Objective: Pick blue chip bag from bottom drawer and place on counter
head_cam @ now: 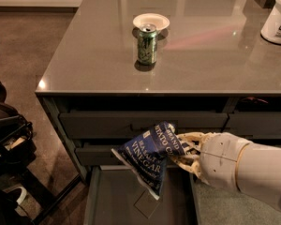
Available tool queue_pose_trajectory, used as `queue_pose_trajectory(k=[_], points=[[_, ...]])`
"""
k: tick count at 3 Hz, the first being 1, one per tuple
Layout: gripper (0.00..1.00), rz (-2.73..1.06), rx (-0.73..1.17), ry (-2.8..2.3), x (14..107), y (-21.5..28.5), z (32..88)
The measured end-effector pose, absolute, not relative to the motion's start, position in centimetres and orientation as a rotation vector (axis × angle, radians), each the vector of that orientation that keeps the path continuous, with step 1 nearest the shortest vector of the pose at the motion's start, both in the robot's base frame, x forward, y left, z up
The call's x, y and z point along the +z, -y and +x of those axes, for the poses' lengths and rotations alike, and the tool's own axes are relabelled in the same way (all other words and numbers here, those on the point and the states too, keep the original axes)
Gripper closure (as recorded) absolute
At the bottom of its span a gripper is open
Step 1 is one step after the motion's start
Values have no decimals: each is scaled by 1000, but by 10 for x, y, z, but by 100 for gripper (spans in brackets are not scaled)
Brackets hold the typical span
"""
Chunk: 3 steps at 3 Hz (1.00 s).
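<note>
The blue chip bag (pixel 149 155), dark blue with white lettering, hangs in the air above the open bottom drawer (pixel 117 203), in front of the upper drawer fronts. My gripper (pixel 181 149) comes in from the right on a white arm and is shut on the bag's right edge. The drawer's flat grey floor shows a small square patch under the bag. The glossy grey-brown counter (pixel 215 60) lies above and behind the bag.
A green can (pixel 146 43) stands on the counter with a small white bowl (pixel 151 21) just behind it. A white tub (pixel 278 18) sits at the counter's far right. Dark equipment (pixel 7 139) stands on the floor at the left.
</note>
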<state>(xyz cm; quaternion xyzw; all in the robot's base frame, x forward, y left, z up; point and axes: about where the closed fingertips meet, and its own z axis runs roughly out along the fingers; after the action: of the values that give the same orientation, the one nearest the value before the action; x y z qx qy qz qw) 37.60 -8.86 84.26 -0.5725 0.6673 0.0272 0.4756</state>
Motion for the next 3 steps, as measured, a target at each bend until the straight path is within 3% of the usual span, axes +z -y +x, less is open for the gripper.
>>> queue_pose_trajectory(k=[1, 3], points=[[100, -1454, 51, -1594, 850, 97, 393], [100, -1638, -18, -1471, 890, 154, 487]])
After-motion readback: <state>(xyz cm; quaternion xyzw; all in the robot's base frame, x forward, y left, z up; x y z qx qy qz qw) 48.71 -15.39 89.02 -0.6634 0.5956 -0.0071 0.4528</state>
